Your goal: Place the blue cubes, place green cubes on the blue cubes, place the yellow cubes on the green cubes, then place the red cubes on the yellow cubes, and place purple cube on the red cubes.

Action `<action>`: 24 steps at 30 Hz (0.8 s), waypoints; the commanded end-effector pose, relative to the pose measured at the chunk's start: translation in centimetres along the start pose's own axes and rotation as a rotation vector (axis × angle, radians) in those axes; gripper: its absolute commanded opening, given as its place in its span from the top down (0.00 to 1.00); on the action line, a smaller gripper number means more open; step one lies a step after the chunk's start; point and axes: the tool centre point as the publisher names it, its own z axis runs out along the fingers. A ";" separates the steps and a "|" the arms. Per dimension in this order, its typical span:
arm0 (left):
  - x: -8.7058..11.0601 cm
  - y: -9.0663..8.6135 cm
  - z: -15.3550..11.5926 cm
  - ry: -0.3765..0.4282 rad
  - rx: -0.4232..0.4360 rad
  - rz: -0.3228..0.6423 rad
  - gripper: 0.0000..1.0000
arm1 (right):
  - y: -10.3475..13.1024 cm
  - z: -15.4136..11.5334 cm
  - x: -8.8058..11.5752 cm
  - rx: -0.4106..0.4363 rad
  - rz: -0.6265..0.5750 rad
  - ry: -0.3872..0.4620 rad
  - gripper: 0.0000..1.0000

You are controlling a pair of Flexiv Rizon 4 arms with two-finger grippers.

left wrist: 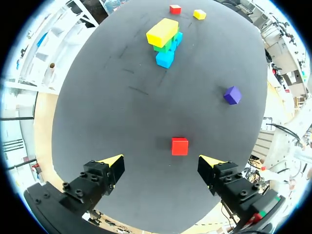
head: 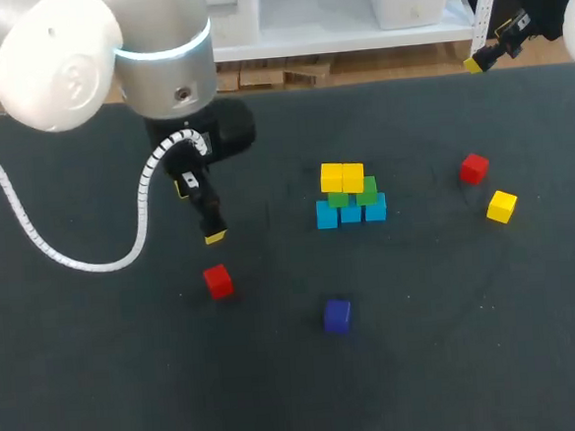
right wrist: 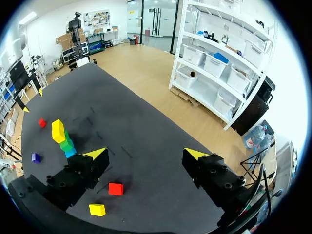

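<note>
Left gripper (left wrist: 161, 163): fingers spread wide, nothing between them touched or held, hanging above the left-middle of the table (head: 102, 386). Just ahead of it, in line with the gap between the two yellow tips and clear of both, sits the near red cube (left wrist: 179, 146), flat on the cloth and alone. Further out and off to one side lies the single purple cube (head: 337, 316), also alone and well apart from the red one. Beyond that, near the table's middle, stands the stack (head: 349, 196). Its bottom row is three blue cubes (head: 350, 212), with two green cubes (head: 367, 190) on them and two yellow cubes (head: 342, 177) on top, side by side and touching. To the right of the stack and well apart from it are the far red cube (head: 474, 169) and, just nearer the front, the loose yellow cube (head: 501, 205), close together but not touching. Count: three blue, two green, three yellow (two stacked, one loose), two red (both loose), one purple, eleven cubes in all. Right gripper (right wrist: 146, 155): fingers likewise spread, empty, held high by the table's far right corner. The far red cube and the loose yellow cube lie on the table beneath it, beside one finger.
</note>
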 end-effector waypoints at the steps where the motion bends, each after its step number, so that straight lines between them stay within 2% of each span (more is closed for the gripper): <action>1: 0.1 0.0 0.0 -0.003 0.001 0.002 0.00 | 0.1 -0.1 0.1 0.000 0.000 -0.001 0.00; 2: 0.1 0.0 0.0 -0.003 0.001 0.002 0.00 | 0.1 -0.1 0.1 0.000 0.000 -0.001 0.00; 4: -1.4 0.1 -0.3 -0.047 -0.006 0.028 0.00 | 0.1 -0.1 0.1 0.000 0.000 -0.001 0.00; 8: -3.5 1.2 -1.4 -0.151 -0.033 -0.010 0.00 | 0.1 -0.1 0.1 0.000 0.000 -0.001 0.00; 12: -4.5 2.3 -2.7 -0.235 -0.081 -0.057 0.00 | 0.1 -0.1 0.1 0.000 0.000 -0.001 0.00; 17: -4.1 3.7 -3.6 -0.286 -0.144 -0.152 0.00 | 0.1 -0.1 0.1 0.000 0.000 -0.001 0.00; 24: -1.7 6.0 -4.3 -0.375 -0.182 -0.261 0.00 | 0.1 -0.1 0.1 0.000 0.000 -0.001 0.00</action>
